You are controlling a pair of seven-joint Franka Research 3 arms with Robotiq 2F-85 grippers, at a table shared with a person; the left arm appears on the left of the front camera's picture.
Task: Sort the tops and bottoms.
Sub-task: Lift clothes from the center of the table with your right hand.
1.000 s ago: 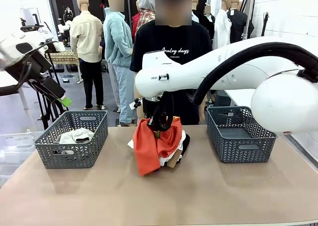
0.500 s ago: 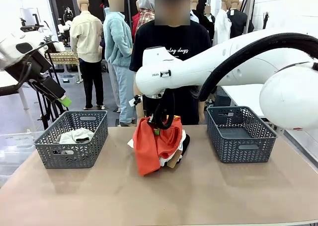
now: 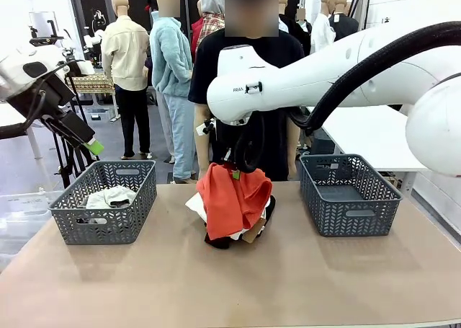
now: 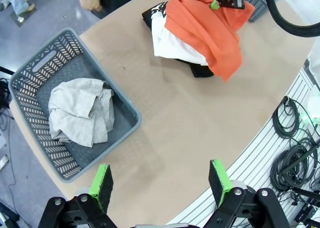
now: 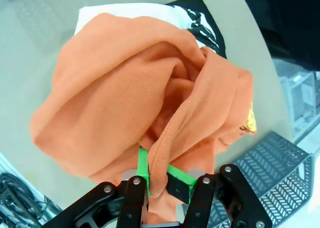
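Gripping a fold of the orange-red top (image 3: 232,198), the right gripper (image 5: 159,172) is clamped shut on the cloth and holds it bunched and hanging above the pile at the centre of the tabletop (image 3: 288,285). The top's lower edge drapes onto the white top (image 4: 165,42) with black print, which lies over the black bottoms (image 4: 202,70). The step in hand looks like picking this first top out of the pile. The next move likely calls for letting it go back onto the clothes beneath, then gripping again. The left gripper (image 4: 160,182) hangs open, holding nothing, high at 9 o'clock. The grey left basket (image 3: 108,227) at 9 o'clock holds one crumpled pale garment (image 3: 109,197); whether that is a top or bottoms I cannot tell. The grey right basket (image 3: 353,213) at 3 o'clock looks bare inside. A person (image 3: 252,61) stands at 12 o'clock
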